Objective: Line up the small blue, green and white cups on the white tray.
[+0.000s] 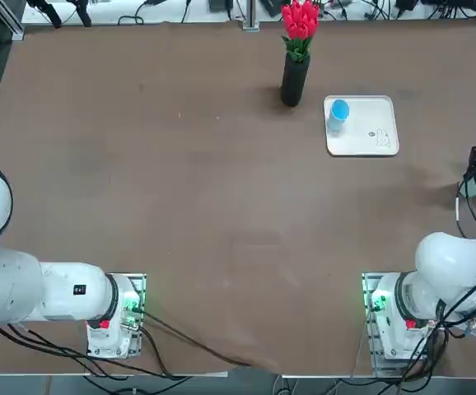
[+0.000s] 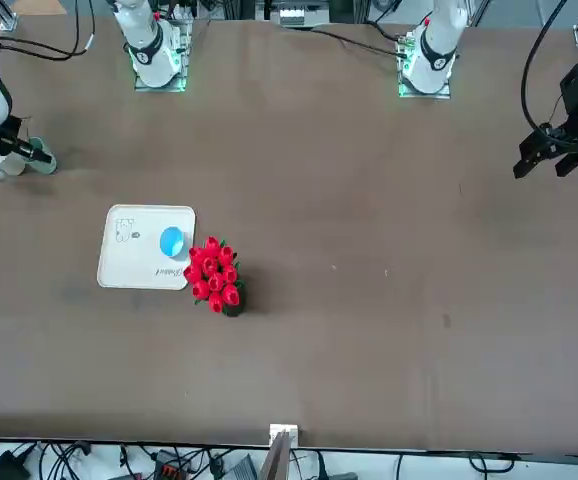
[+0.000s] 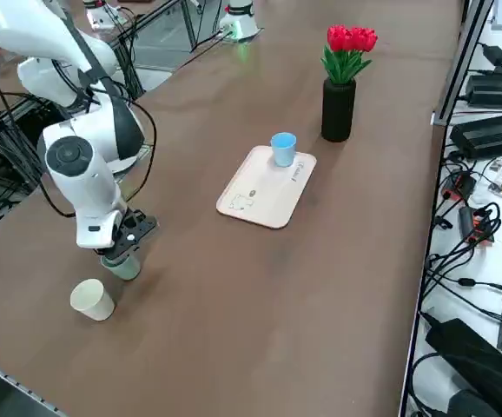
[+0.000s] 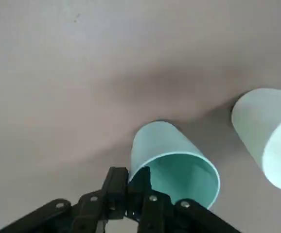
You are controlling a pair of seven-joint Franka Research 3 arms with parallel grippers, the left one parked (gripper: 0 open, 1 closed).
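You have the white tray [image 1: 363, 146] lying flat on the worktop [image 1: 197, 197], with the blue cup [image 1: 338, 114] standing on it close to the middle of one edge, on the side nearest the black vase [image 1: 295, 80]. The top view gives you the cup's place on the tray; the right side view shows you more plainly that it stands upright. Your front view picks out a small printed figure [image 2: 124, 230] at one corner of the tray and dark lettering [image 2: 169, 272] along the edge, near the blue cup.

The green cup [image 4: 174, 165] and the white cup [image 4: 272, 136] are off the tray, well apart from it. From the top view you get only part of them, by the right gripper [image 4: 129, 175] at the picture's edge. The right side view shows you both: the green one under the gripper, the white one near it on the worktop. Only the right wrist view shows you the grip itself: the fingers are clamped on the green cup's wall, one inside the rim and one outside, with the white cup just beside, its mouth toward the camera.

Near the tray, the vase holds red flowers [image 3: 352, 39]. The front view looks down on their heads, while the right side view shows you the green leaves and the vase's full height.
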